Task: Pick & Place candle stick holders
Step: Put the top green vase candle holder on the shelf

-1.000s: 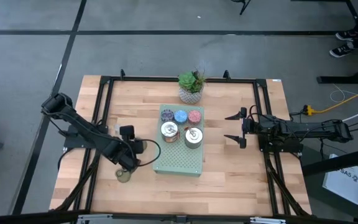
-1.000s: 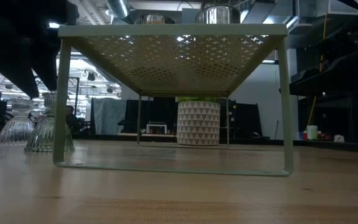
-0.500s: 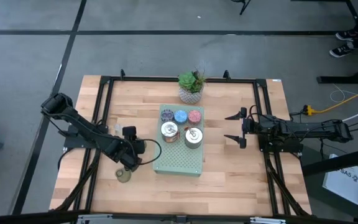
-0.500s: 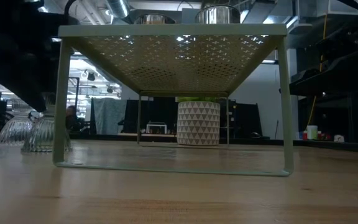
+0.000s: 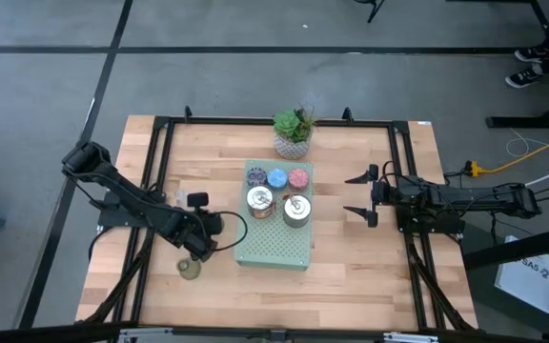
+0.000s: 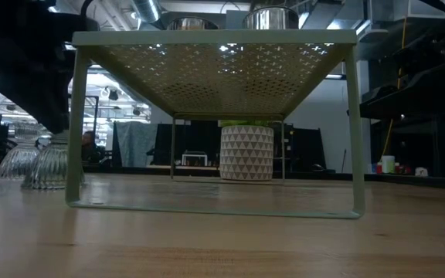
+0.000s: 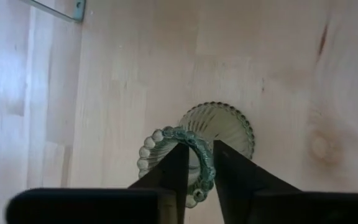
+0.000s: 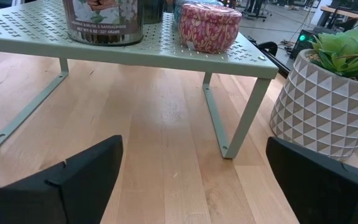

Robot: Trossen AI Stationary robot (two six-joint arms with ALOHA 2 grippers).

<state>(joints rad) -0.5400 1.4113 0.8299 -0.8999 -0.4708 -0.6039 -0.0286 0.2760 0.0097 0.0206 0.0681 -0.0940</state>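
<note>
A green glass candle stick holder [image 7: 199, 149] stands upright on the table [image 5: 351, 286] off the front-left corner of the green perforated shelf [image 5: 284, 250], and the left gripper [image 7: 197, 163] has its two fingers closed across the holder's beaded rim, one inside the cup and one outside. In the high view this holder is covered by the gripper [image 5: 196, 250]; a second olive holder [image 5: 189, 270] stands free at about 7 o'clock from it, just beside. The low view shows both as ribbed glass pieces [image 6: 45, 164] side by side at the shelf's left leg — their upper parts are cut off by the dark arm. On the shelf, toward 12 o'clock, sit the purple [image 5: 256, 175], blue [image 5: 277, 177] and pink [image 5: 298, 177] holders in a row, with two silver ones [image 5: 260, 201] [image 5: 295, 211] just in front; the front half of the shelf is bare. Open board lies at 6 o'clock and to the right of the shelf. The succulent pot [image 5: 294, 143] stands at 12 o'clock near the table's far edge. The right gripper [image 5: 358, 197] waits at 3 o'clock, well apart from the shelf, jaws wide apart and holding nothing.
</note>
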